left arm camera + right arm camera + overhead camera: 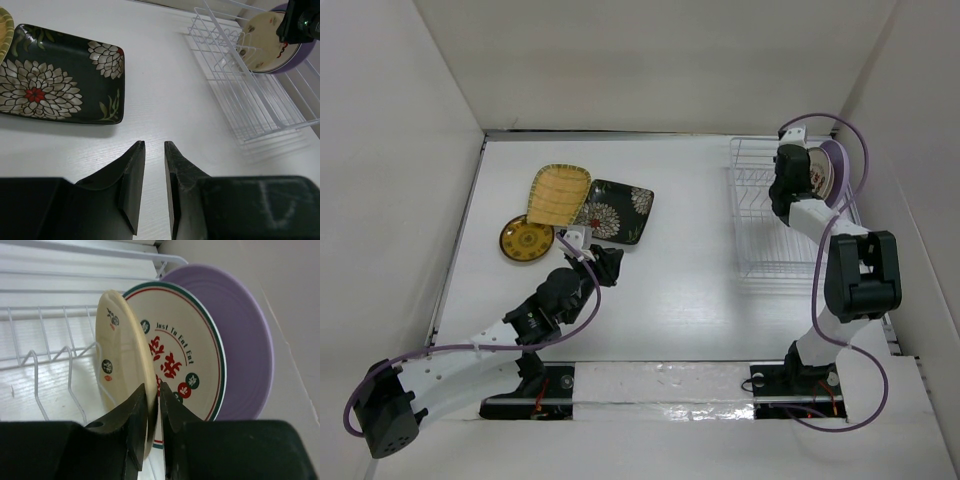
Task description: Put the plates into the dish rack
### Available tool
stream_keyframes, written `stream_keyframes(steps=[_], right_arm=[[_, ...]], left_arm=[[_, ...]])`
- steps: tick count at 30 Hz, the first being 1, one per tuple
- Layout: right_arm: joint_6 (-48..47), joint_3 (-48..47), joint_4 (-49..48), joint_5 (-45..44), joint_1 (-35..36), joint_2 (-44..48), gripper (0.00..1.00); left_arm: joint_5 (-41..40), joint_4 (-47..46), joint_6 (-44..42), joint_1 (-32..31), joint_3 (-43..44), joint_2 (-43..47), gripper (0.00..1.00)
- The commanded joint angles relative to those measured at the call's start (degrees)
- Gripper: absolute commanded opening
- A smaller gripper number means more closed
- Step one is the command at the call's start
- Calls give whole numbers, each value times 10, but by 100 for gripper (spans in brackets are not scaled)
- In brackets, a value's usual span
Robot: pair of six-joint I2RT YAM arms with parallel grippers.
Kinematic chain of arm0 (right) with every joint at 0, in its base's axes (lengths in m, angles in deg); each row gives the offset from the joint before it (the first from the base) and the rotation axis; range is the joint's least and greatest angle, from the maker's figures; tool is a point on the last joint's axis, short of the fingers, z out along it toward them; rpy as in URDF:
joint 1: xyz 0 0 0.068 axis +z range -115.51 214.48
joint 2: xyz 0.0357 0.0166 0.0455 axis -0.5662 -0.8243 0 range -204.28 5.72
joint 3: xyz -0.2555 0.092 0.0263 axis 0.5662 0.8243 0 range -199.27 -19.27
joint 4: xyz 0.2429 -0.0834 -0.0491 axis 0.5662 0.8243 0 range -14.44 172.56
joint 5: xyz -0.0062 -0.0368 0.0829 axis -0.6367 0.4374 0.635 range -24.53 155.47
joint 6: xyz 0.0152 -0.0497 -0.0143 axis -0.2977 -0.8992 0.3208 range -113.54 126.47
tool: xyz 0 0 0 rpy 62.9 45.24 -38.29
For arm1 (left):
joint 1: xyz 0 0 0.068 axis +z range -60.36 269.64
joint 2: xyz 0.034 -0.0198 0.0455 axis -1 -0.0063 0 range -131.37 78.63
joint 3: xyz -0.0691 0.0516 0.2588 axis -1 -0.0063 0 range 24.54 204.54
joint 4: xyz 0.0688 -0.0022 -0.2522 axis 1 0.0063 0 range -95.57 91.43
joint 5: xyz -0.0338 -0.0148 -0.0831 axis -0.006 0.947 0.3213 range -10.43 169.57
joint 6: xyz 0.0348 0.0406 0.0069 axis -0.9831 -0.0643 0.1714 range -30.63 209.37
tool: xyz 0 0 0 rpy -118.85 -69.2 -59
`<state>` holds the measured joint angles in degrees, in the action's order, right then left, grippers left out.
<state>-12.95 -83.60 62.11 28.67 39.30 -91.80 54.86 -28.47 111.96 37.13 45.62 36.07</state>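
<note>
Your right gripper (154, 390) is pinching the cream plate (120, 355) upright in the dish rack (765, 230), beside the red-lettered plate (185, 360), so you're wanting it slotted before releasing. Meanwhile your left gripper (154, 146) is hovering left of the rack, slightly parted, empty.

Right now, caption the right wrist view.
Right gripper closed on a cream plate standing in the dish rack, beside a lettered plate and lavender plate.

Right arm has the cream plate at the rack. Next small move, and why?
Probably open the right gripper and back straight off: the cream plate already stands on edge in the dish rack, beside the red-lettered plate.
</note>
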Motion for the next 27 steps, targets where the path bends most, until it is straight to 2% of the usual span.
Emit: stream_keyframes(steps=[1,2,3,6,9,11,14,15,17,18,20,23,25,26,27], right_arm=[[46,9,-13,-9,-4,5,29],[54,10,-11,-9,-4,8,35],[72,5,-4,-6,-4,18,45],[110,-10,12,-3,-4,39,58],[167,-46,54,6,-4,75,62],[197,-66,85,22,11,98,61],[285,-71,119,77,61,145,25],[325,-69,124,90,79,159,1],[366,-61,121,123,149,165,0],[395,-48,113,126,177,163,0],[430,-43,99,116,255,139,0],[502,-51,82,103,317,74,0],[560,-66,82,98,356,32,13],[600,-85,86,83,366,-11,30],[621,-96,94,85,371,-31,37]], left_arm=[[-8,-19,2,-2,-6,12,20],[-8,-19,3,-2,-6,13,21],[-8,-20,3,-2,-7,13,25],[-9,-21,3,-2,-8,14,30],[-11,-20,3,-2,-8,15,31],[-13,-17,3,-2,-8,19,31],[-27,-18,6,-2,-13,29,27],[-31,-18,7,-2,-15,34,21],[-47,-16,11,-2,-21,49,11],[-53,-16,11,-2,-23,55,1],[-68,-11,18,-2,-26,71,0],[-93,-6,23,-2,-34,92,0],[-99,-7,22,-2,-38,100,0],[-101,-7,23,-2,-40,106,0],[-101,-7,23,-2,-40,107,2]])
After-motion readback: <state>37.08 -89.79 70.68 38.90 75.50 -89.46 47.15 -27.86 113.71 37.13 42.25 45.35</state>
